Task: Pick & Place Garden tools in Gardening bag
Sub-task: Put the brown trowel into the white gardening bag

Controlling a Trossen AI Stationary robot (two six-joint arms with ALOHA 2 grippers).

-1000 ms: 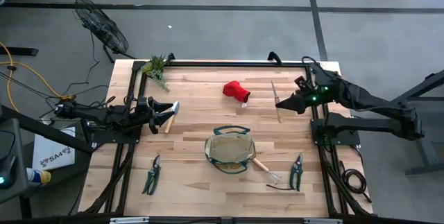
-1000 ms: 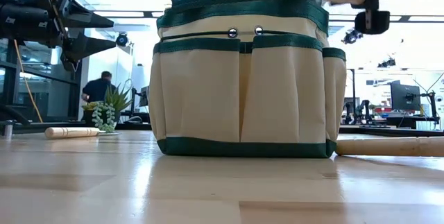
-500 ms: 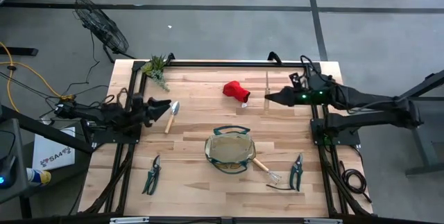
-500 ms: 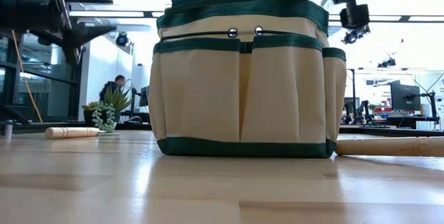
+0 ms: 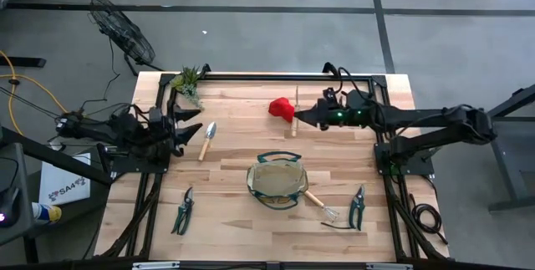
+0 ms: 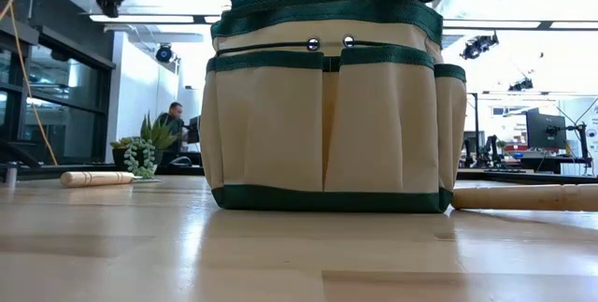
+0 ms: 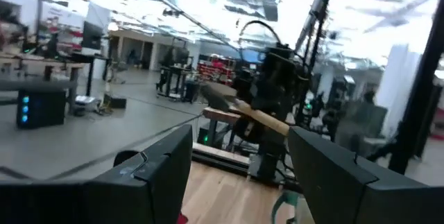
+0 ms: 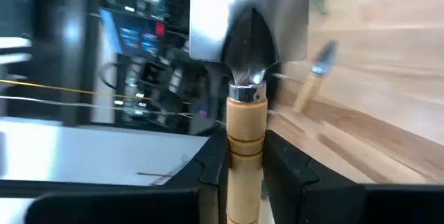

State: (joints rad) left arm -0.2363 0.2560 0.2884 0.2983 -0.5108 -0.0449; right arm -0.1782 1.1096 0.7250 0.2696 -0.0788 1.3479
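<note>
While right pincer (image 5: pixel 301 116) grips trowel (image 8: pixel 246 78) by handle, mid-carry; you next hold it out mid-air for left pincer to take. Left pincer (image 5: pixel 194 121) wide, empty.

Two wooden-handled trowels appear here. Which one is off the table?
The trowel gripped by the right gripper, held near the red glove; the other trowel lies on the table's left side.

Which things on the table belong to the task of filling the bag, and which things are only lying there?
Job:
- gardening bag
- trowel held in the right hand
- second trowel
- red glove
- two pruners
- wire rake

Lying about:
- plant sprig
- floor fan, off the table
</note>
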